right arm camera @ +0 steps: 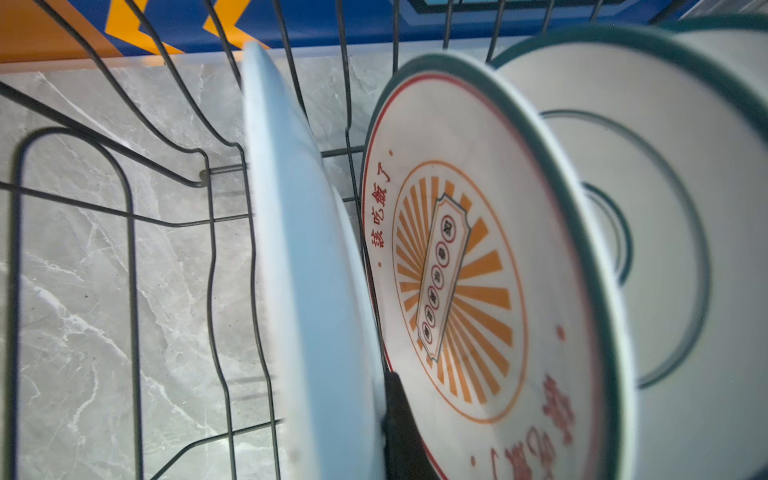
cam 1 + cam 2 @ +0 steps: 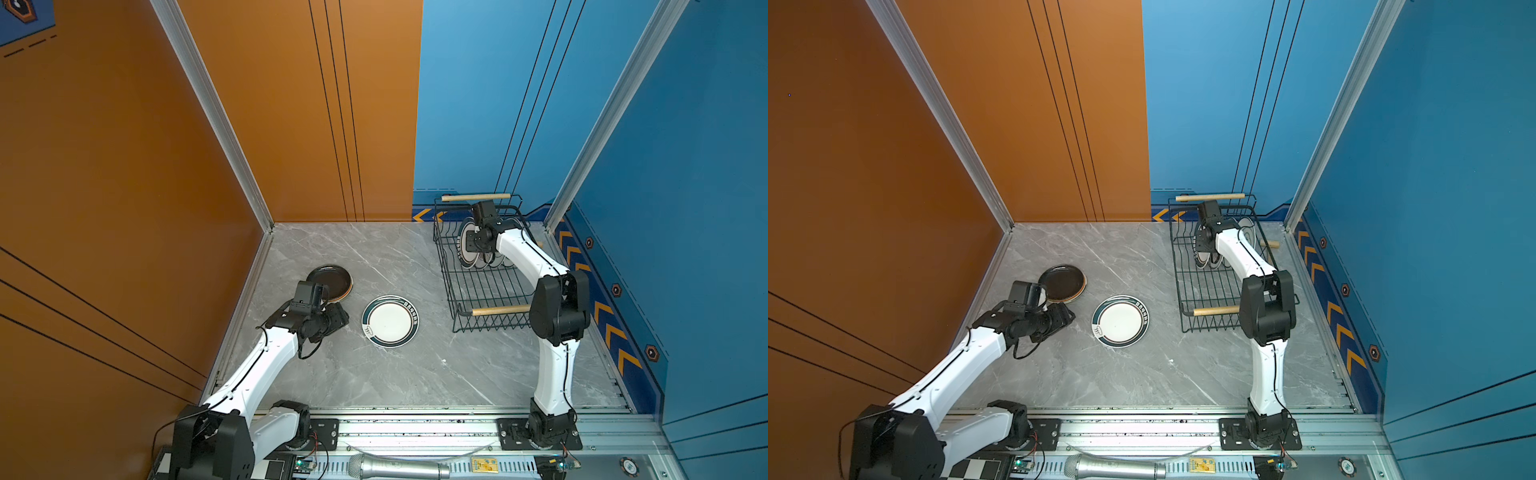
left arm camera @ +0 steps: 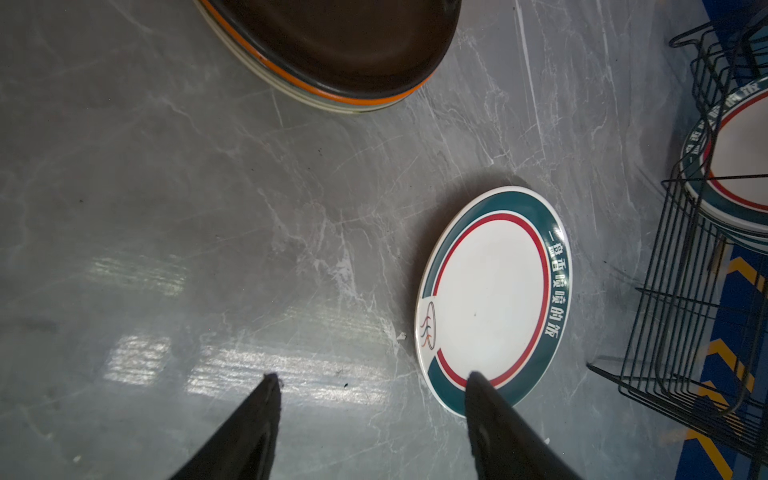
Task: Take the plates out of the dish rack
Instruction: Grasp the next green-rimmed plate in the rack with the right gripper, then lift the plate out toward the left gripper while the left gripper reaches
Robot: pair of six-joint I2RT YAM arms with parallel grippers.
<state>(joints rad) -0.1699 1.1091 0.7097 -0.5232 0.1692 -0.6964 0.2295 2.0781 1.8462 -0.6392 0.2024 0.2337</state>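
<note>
Seemingly, right tool tight on plate

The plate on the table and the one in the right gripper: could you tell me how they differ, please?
The table plate lies flat on the table; the gripped plate stands on edge in the dish rack. The table plate lies free; the gripped plate is clamped at its rim by the right gripper. Both seem large, white and teal-rimmed.
</note>
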